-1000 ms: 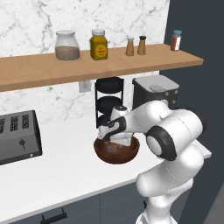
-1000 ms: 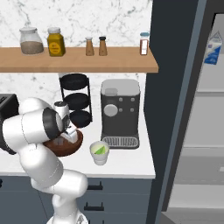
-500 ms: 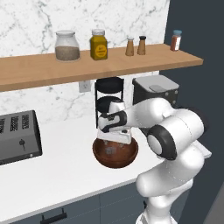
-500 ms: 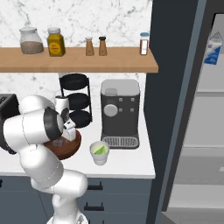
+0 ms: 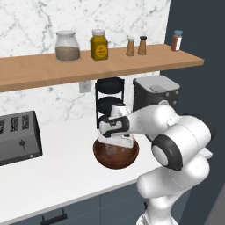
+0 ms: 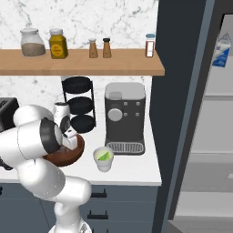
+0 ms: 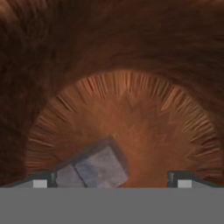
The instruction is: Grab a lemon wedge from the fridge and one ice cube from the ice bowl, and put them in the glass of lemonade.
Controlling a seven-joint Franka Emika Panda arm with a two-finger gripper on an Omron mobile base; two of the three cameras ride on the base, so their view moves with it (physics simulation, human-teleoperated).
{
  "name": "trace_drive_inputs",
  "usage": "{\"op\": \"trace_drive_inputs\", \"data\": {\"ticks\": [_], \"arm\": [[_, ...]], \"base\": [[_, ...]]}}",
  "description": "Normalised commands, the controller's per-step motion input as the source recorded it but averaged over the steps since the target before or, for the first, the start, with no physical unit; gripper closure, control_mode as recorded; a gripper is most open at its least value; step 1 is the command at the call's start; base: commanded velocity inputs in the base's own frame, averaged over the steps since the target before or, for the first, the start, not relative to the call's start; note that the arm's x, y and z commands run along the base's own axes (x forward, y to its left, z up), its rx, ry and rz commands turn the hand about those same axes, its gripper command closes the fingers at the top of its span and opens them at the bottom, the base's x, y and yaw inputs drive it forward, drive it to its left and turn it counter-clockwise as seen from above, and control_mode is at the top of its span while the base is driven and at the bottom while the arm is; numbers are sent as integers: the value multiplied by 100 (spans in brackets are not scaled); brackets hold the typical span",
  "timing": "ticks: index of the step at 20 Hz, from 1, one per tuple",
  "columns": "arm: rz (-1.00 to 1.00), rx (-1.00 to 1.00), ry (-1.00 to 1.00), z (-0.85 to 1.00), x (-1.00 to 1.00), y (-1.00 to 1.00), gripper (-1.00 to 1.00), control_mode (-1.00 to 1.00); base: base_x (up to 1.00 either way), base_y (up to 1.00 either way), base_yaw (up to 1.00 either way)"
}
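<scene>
1. Hand view is looking straight down into the ice bowl (image 7: 131,109); my pincer (image 7: 109,180) is standing with its jaws spread wide and gripping nothing, its two tips peeking up at the lower edge.
2. Between those tips, nearer the left one, an ice cube (image 7: 98,168) is lying on the reddish-brown wooden floor of the bowl; whether a tip is touching it I cannot tell.
3. Left base view is showing my arm (image 5: 176,140) bending over the table (image 5: 57,171), with my hand dipping into the bowl, which is sitting near the front edge.
4. Right base view is showing the glass of lemonade (image 6: 103,158) standing just to the right of the bowl, apart from it, with the lemon wedge (image 6: 105,155) sitting in it as a yellow-green piece.
5. Behind the glass, a coffee machine (image 6: 125,118) is standing against the marble wall, and a black three-tier rack (image 6: 78,104) is standing to its left, behind the bowl.
6. At the far left of the table, a toaster (image 5: 17,138) is resting.
7. Above, a wooden shelf (image 5: 110,66) is carrying jars and shakers.
8. To the right, the fridge (image 6: 191,113) is standing open, a carton (image 6: 221,50) showing on an upper shelf.
</scene>
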Motion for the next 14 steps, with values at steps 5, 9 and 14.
{"op": "trace_drive_inputs", "data": {"ticks": [5,9,14], "arm": [[-6,0,8,8,34,12,-100,-100],[-6,0,25,-2,11,13,-100,-100],[0,0,23,-14,-26,0,-100,-100]], "base": [[0,0,0],[0,0,0],[0,0,0]]}}
